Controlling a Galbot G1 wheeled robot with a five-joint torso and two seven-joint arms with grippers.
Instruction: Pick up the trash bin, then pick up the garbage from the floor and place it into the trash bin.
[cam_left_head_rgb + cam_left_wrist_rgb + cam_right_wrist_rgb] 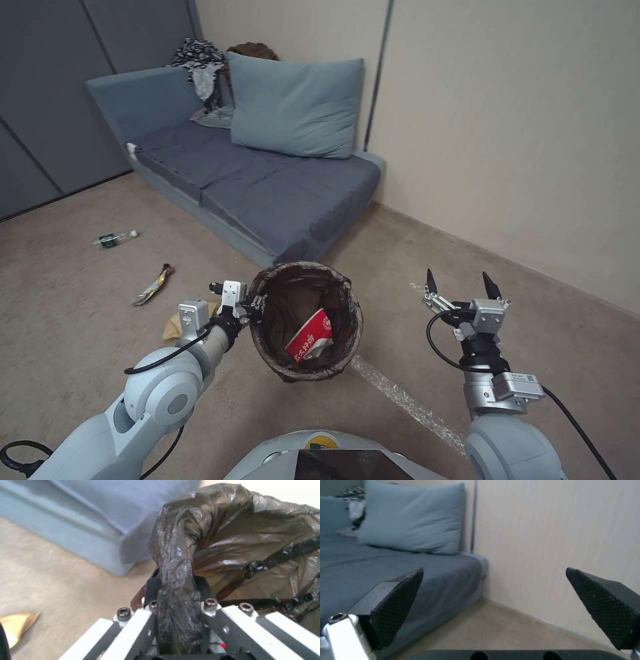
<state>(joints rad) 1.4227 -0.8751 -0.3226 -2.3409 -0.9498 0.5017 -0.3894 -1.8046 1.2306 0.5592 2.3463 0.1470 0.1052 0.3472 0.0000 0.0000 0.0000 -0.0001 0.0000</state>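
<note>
Dark-bagged round trash bin (306, 321) hangs clamped at its rim by my left end effector (255, 305); right end effector (462, 287) released. Grey-blue sofa (280, 193) beyond; green-labelled bottle (115, 239), gold wrapper (153, 284) far left.

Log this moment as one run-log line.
left gripper: shut on trash bin rim, bin lifted | right gripper: open, empty | red-and-white cup: in bin

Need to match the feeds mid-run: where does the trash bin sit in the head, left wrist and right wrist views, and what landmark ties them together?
Head view: the trash bin hangs at lower centre, its rim clamped by the left hand, a red-and-white cup inside.
Left wrist view: its bagged rim runs between the fingers, with the bag spreading beyond it.
Right wrist view: not in it; the open right hand faces the wall.
Shared landmark: the blue-grey sofa.
</note>
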